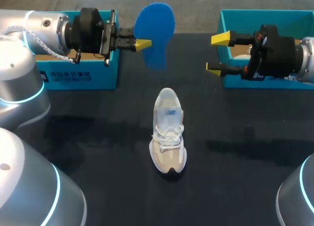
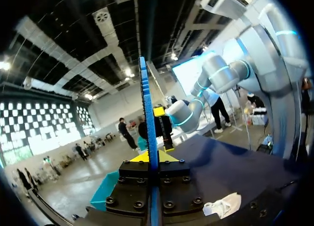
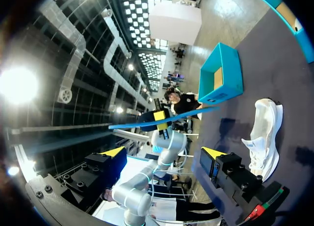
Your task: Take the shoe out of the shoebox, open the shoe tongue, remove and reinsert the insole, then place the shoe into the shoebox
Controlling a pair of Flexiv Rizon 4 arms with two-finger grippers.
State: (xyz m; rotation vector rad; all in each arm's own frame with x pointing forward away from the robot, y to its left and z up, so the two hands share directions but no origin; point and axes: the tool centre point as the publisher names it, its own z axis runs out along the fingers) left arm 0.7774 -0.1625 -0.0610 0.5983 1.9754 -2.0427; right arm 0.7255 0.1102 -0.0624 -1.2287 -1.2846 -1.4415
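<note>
A white and beige sneaker (image 1: 168, 133) stands upright in the middle of the dark table, toe towards the near edge. My left gripper (image 1: 143, 43) hangs above the table beside the left shoebox (image 1: 78, 74), shut on the edge of a blue insole (image 1: 155, 35) that it holds in the air. In the left wrist view the insole (image 2: 147, 113) rises edge-on from between the yellow tips (image 2: 149, 156), with the sneaker (image 2: 223, 205) at the lower right. My right gripper (image 1: 217, 53) is wide open and empty in front of the right shoebox (image 1: 265, 17). From the right wrist, the sneaker (image 3: 265, 133) lies ahead of that gripper (image 3: 164, 152).
Two teal shoeboxes stand at the table's far corners, one by each arm. The left one (image 3: 223, 74) shows across the table in the right wrist view. Dark bare tabletop (image 1: 98, 152) surrounds the sneaker.
</note>
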